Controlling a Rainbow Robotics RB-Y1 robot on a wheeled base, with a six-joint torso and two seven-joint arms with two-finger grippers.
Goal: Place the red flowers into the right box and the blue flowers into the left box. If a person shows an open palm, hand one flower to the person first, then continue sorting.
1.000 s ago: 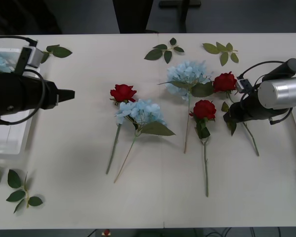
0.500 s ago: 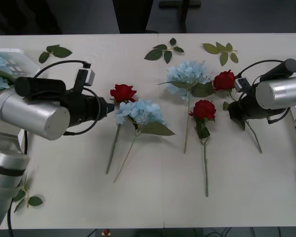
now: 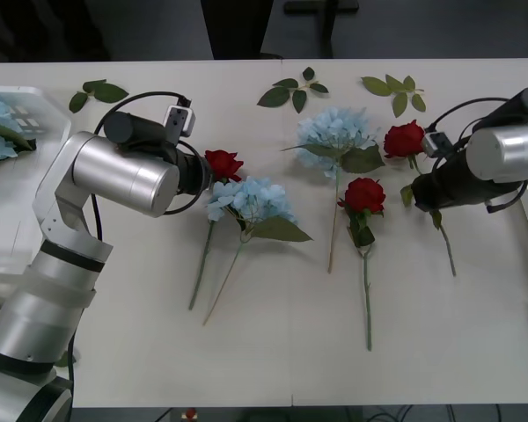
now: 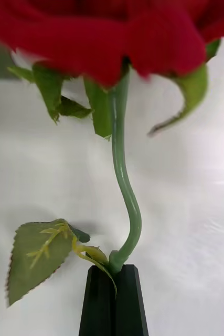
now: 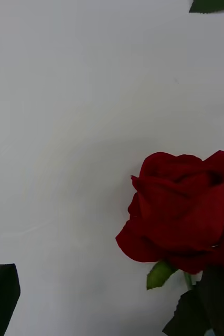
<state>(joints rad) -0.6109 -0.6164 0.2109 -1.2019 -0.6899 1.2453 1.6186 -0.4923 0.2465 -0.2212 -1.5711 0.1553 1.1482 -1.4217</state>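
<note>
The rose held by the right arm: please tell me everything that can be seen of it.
The rose has a deep-red, fabric-like head, green sepals and a thin, curved plastic-looking stem with a serrated leaf. The right gripper is shut on the stem just below the head, its black fingers pressed together. The stem's lower end trails toward the table's near edge, right of the other flowers.
</note>
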